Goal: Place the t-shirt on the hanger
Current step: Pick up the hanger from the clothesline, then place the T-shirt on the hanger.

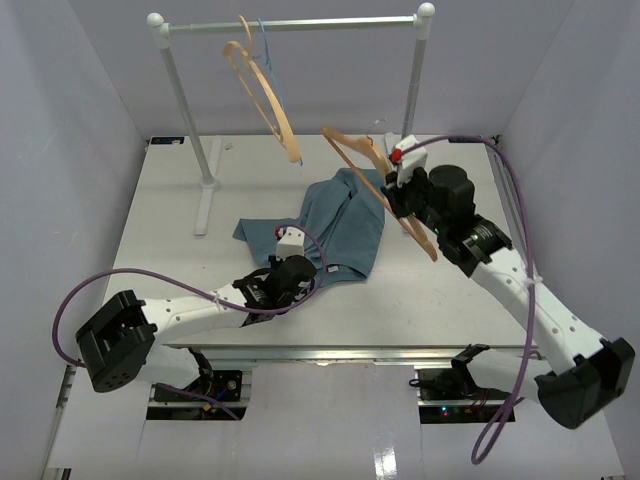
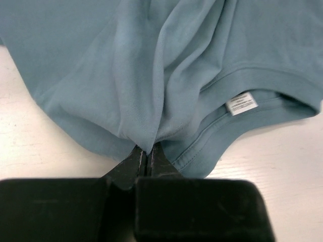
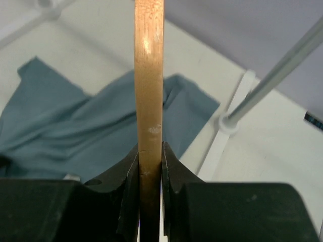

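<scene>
Left claw (image 2: 146, 160) is clenched on a fold of the t-shirt (image 2: 101, 75) near the collar. Right claw (image 3: 150, 166) grasps the hanger (image 3: 149, 75) by its wooden bar, above the t-shirt bunched mid-worktop (image 1: 160, 230). Cloth judged soft and floppy, best held at the collar hem; hanger stiff, light.

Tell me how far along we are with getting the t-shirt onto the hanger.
Done: the wooden hanger is off the rack, clamped in the right gripper. In hand: the left gripper pinches a fold of the t-shirt beside its collar, the cloth crumpled on the table. Left: threading the hanger into the shirt, not yet begun.
</scene>
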